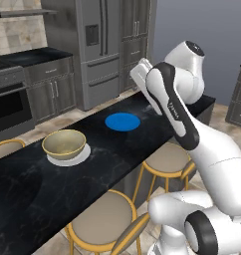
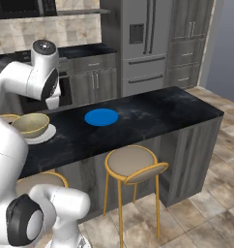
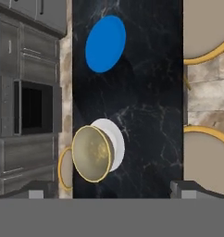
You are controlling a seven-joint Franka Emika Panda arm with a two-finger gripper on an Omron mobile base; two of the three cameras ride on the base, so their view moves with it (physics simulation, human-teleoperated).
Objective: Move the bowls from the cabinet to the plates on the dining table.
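You have the tan bowl sitting on the white plate on the dining table, toward the end nearest the stove side; it is round and deep, olive-tan inside with a thin yellow rim, and its surface has a dull, slightly mottled sheen. From above, in the hand view, the bowl covers most of the plate, which shows as a flat white crescent along one side. The blue plate lies bare further along the table, well apart from the bowl: a flat, bright, even-coloured disc with no rim to speak of. The tabletop is black marble with faint white veining, smooth and glossy, on a dark grey wood-grain base. Round stools with beige padded seats and thin yellow metal frames stand along the near side of the table. Your gripper hangs high over the table looking down at a slant, its two dark fingertips set wide apart with nothing between them, the bowl below and between them in the hand view. Behind the table you see grey panelled cabinets and a steel fridge.
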